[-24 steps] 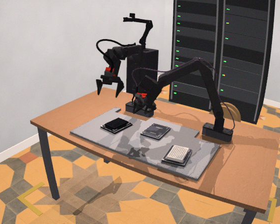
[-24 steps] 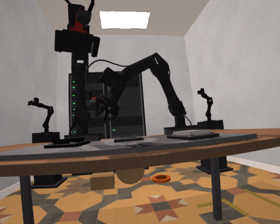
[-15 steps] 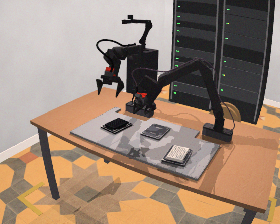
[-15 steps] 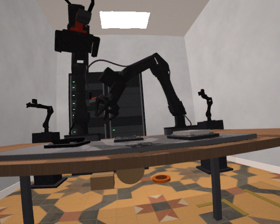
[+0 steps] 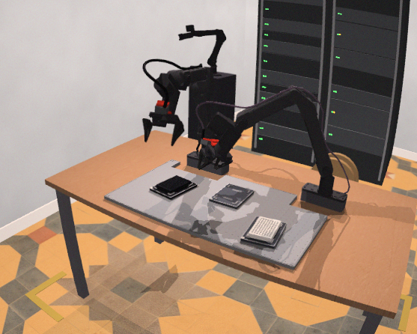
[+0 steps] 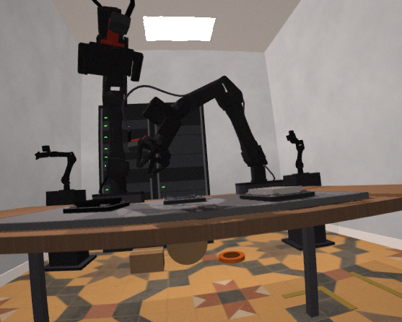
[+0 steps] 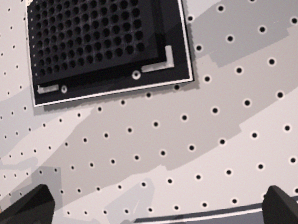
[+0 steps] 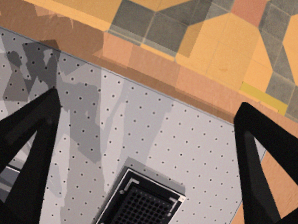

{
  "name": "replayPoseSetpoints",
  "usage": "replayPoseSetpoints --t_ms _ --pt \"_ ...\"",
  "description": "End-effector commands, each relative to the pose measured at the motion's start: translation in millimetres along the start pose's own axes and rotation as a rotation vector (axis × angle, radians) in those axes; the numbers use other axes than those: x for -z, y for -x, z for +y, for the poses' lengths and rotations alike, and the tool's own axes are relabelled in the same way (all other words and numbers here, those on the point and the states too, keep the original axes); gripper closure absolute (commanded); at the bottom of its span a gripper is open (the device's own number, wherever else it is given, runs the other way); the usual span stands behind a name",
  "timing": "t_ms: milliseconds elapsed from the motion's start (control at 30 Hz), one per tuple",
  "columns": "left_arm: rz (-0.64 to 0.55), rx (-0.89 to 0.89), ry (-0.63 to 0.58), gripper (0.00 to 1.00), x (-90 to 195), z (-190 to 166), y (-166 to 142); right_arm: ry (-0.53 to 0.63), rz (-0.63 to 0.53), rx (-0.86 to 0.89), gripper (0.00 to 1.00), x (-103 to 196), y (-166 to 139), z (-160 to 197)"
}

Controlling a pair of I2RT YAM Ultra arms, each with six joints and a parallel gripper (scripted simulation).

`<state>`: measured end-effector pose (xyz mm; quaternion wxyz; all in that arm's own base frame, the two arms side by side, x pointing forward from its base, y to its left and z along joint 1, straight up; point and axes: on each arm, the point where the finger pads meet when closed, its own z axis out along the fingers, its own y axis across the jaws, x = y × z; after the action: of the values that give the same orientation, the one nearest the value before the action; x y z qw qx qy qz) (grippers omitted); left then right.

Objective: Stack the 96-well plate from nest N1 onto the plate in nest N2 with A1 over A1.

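A black 96-well plate (image 5: pixel 174 185) sits in its nest at one end of the grey perforated baseplate (image 5: pixel 218 213). A white 96-well plate (image 5: pixel 263 228) sits in a nest at the other end. My right gripper (image 5: pixel 163 131) is open and empty, high above the table behind the black plate. The right wrist view shows that plate (image 8: pixel 140 219) far below. My left gripper (image 5: pixel 209 159) is open and empty, low near the back of the baseplate. The left wrist view shows the black plate (image 7: pixel 100 26) ahead, between the wide fingers.
The arm bases (image 5: pixel 324 196) stand at the table's back. Server racks (image 5: pixel 330 75) stand behind the table.
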<state>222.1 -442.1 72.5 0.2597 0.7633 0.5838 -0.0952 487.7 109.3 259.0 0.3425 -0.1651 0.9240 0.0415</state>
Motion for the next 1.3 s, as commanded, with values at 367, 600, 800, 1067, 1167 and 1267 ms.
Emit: replayPoseSetpoints --t_ms 367,600,800,1067,1167,1267 --pt "-0.307 0.379 0.198 0.0 119.1 6.9 19.9 -0.111 -0.109 -0.126 0.0 25.8 -51.4 -34.5" --pt "-0.503 0.568 0.247 0.0 179.4 -10.1 8.7 -0.184 -0.154 -0.216 0.0 34.6 -124.0 -48.4" --pt "-0.612 0.658 0.259 0.0 206.3 -24.0 -3.3 -0.227 -0.145 -0.277 0.0 28.8 -195.2 -49.9" --pt "-0.666 0.695 0.263 0.0 217.8 -33.4 -12.3 -0.24 -0.145 -0.326 0.0 21.9 -249.9 -44.4" --pt "-0.654 0.688 0.262 0.0 216.5 -37.2 -16.6 -0.138 -0.136 -0.33 0.0 11.4 -261.0 -15.1" --pt "-0.655 0.687 0.263 0.0 217.2 -37.0 -16.3 -0.159 -0.133 -0.315 0.0 9.0 -271.1 -14.9"
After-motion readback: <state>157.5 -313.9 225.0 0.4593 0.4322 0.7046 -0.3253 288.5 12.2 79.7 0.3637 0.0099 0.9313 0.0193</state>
